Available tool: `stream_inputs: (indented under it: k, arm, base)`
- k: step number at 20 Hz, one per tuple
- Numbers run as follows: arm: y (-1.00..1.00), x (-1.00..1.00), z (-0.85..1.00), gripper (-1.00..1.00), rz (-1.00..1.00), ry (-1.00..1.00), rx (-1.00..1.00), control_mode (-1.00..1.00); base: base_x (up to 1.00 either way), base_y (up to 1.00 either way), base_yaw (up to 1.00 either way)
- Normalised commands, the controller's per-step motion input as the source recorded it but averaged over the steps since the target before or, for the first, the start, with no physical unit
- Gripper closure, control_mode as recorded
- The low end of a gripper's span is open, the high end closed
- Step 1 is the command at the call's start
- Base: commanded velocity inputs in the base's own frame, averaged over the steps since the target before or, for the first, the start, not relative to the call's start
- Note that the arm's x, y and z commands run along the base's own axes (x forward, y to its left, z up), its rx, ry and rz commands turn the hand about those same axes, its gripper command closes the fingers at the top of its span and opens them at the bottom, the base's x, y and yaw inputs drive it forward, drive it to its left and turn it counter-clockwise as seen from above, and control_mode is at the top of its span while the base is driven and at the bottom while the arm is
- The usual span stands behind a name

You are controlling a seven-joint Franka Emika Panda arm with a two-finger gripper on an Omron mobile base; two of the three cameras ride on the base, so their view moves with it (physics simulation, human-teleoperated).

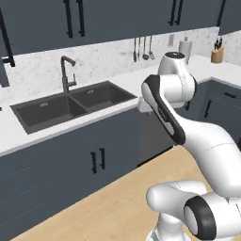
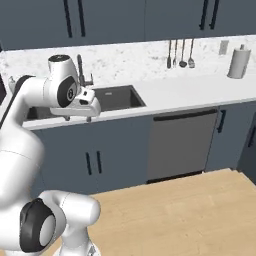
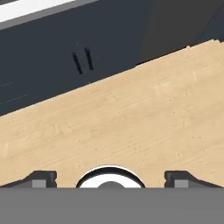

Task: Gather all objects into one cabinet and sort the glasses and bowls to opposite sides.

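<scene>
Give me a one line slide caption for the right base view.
White arm with its open gripper raised before the double sink, beside a steel dishwasher, under slate-blue wall cabinets.

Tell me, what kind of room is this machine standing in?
A kitchen, by all signs, and a computer-rendered one. A double sink with a tall faucet is set in a pale counter, utensils hang on the wall, and a dishwasher sits among dark blue cabinets.
</scene>
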Motion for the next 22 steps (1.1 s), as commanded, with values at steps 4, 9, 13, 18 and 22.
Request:
stream_inputs:
  k: [4,9,13,18,22]
  arm:
    - [0.00,0.00,0.00,-1.00,0.00,0.00,0.00,1.00]
    - [0.00,0.00,0.00,-1.00,0.00,0.00,0.00,1.00]
    - [0.00,0.00,0.00,-1.00,0.00,0.00,0.00,1.00]
    - [0.00,0.00,0.00,-1.00,0.00,0.00,0.00,1.00]
    - [0.00,0.00,0.00,-1.00,0.00,0.00,0.00,1.00]
  base:
    - [0.00,-0.95,-0.39]
    - [0.00,-0.92,-0.39]
    - [0.00,-0.83,-0.40]
    - [0.00,-0.41,-0.21]
    - [0.58,0.16,-0.19]
